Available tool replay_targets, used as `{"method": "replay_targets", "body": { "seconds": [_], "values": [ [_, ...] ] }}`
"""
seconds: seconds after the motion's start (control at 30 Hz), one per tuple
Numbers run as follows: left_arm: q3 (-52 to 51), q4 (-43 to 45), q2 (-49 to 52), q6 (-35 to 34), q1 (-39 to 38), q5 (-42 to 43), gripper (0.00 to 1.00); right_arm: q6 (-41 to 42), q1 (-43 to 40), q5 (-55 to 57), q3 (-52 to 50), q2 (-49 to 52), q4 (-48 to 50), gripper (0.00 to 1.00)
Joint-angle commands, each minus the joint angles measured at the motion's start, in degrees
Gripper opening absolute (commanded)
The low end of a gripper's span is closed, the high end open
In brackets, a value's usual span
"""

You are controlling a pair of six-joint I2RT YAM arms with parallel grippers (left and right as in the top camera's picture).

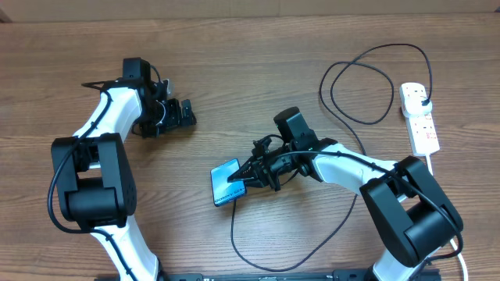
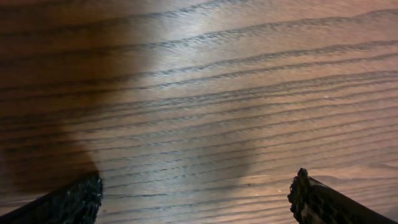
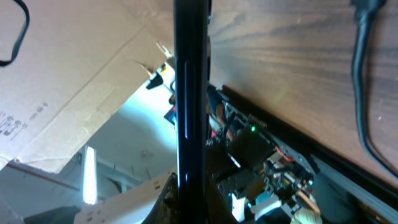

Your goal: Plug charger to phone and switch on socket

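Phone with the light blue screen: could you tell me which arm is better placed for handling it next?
Right. The right gripper is shut on the slim blue-screened phone. The left gripper hangs open over the wooden table, far from it.

Brown wood-grain table [image 1: 234,47], evenly lit; soft glare in left wrist view. Cardboard sheet [image 3: 68,93] at 9 o'clock, right wrist view.
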Motion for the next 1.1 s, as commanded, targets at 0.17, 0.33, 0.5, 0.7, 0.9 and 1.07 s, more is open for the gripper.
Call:
{"method": "replay_targets", "body": {
  "seconds": [0.17, 0.33, 0.5, 0.7, 0.9, 1.07],
  "values": [
    [-0.13, -0.17, 0.09, -0.17, 0.07, -4.11, 1.0, 0.48, 0.15, -5.7, -0.13, 0.15, 0.39, 0.04],
    [-0.13, -0.17, 0.09, -0.17, 0.04, -4.11, 1.0, 2.32, 0.15, -5.7, -0.13, 0.15, 0.39, 0.04],
    [-0.13, -0.17, 0.09, -0.17, 0.04, -4.11, 1.0, 6.01, 0.15, -6.67, -0.13, 0.15, 0.39, 0.04],
    [-0.13, -0.17, 0.09, -0.17, 0.04, -4.11, 1.0, 5.99, 0.15, -6.97, -0.13, 0.15, 0.39, 0.04],
    [-0.13, -0.17, 0.09, -0.17, 0.0, -4.11, 1.0, 5.99, 0.15, -6.95, -0.13, 0.15, 0.39, 0.04],
    [-0.13, -0.17, 0.09, -0.17, 0.02, -4.11, 1.0, 5.97, 0.15, -6.97, -0.13, 0.15, 0.39, 0.04]
  ]
}}
